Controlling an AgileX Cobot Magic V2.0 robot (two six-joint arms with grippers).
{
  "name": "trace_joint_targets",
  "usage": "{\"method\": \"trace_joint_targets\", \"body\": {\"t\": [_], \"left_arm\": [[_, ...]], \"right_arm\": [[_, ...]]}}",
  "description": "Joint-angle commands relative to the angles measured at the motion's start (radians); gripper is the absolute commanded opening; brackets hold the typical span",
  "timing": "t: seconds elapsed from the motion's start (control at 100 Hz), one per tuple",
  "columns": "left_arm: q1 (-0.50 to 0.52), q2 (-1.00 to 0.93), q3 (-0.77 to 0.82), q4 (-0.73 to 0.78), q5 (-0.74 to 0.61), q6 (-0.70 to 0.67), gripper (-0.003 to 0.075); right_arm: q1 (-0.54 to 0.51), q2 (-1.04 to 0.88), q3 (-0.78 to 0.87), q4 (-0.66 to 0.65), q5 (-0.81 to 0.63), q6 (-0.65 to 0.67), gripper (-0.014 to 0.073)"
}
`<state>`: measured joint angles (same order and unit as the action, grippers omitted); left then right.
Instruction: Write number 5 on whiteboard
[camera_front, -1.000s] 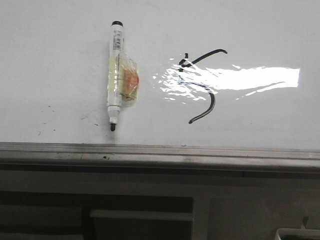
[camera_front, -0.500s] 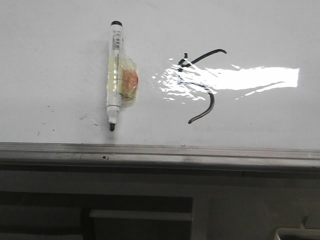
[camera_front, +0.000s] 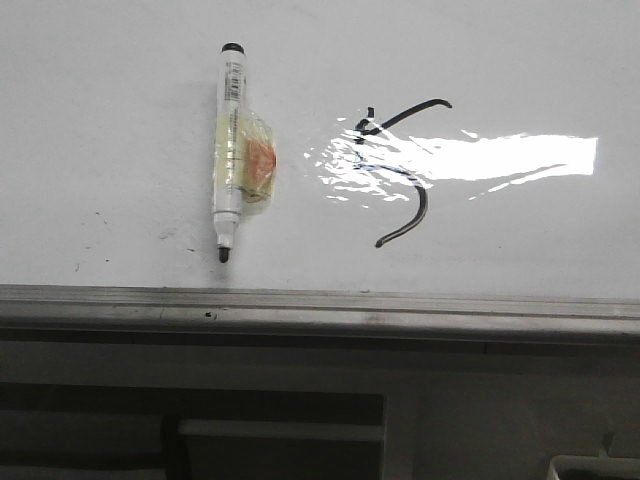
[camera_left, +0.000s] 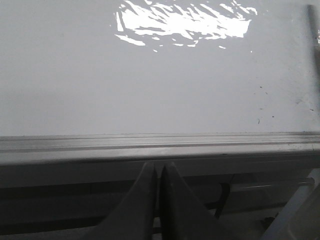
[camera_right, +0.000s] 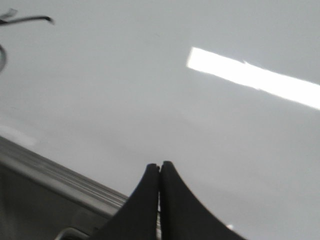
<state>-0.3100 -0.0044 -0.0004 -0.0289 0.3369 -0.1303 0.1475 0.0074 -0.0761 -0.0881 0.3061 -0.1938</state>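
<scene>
Meanwhile, a thin black hand-drawn number 5 (camera_front: 402, 170) is being displayed on the glossy white whiteboard (camera_front: 500, 60), partly washed out by glare, well right of a white black-tipped marker (camera_front: 232, 150) lying flat. Both the left gripper (camera_left: 159, 172) and the right gripper (camera_right: 160, 170) are being held clenched and empty, near the board's grey aluminium edge strip (camera_front: 320, 305).

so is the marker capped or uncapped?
Uncapped: the marker lies flat on the whiteboard, bare black tip exposed at its near end; no cap visible.
</scene>
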Motion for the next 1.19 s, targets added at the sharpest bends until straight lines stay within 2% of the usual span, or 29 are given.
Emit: {"method": "trace_joint_targets", "body": {"t": [0.0, 0.07, 0.15, 0.33, 0.48, 1.18], "left_arm": [[0.004, -0.027, 0.025, 0.001, -0.044, -0.011, -0.002], [0.004, -0.027, 0.025, 0.001, -0.044, -0.011, -0.002], [0.004, -0.027, 0.025, 0.001, -0.044, -0.011, -0.002], [0.004, -0.027, 0.025, 0.001, -0.044, -0.011, -0.002], [0.004, -0.027, 0.025, 0.001, -0.043, -0.011, -0.002], [0.004, -0.027, 0.025, 0.001, -0.043, -0.011, -0.002]], "right_arm": [[-0.117, 0.012, 0.031, 0.011, -0.157, 0.003, -0.0043], [-0.163, 0.01, 0.072, 0.012, -0.2, 0.017, -0.0043], [-0.17, 0.008, 0.112, 0.014, -0.206, 0.12, -0.0043], [-0.17, -0.011, 0.11, -0.008, -0.006, 0.302, -0.0043], [-0.17, -0.035, 0.11, -0.056, 0.005, 0.307, -0.0043], [-0.17, -0.035, 0.11, -0.056, 0.003, 0.307, -0.0043]]}}
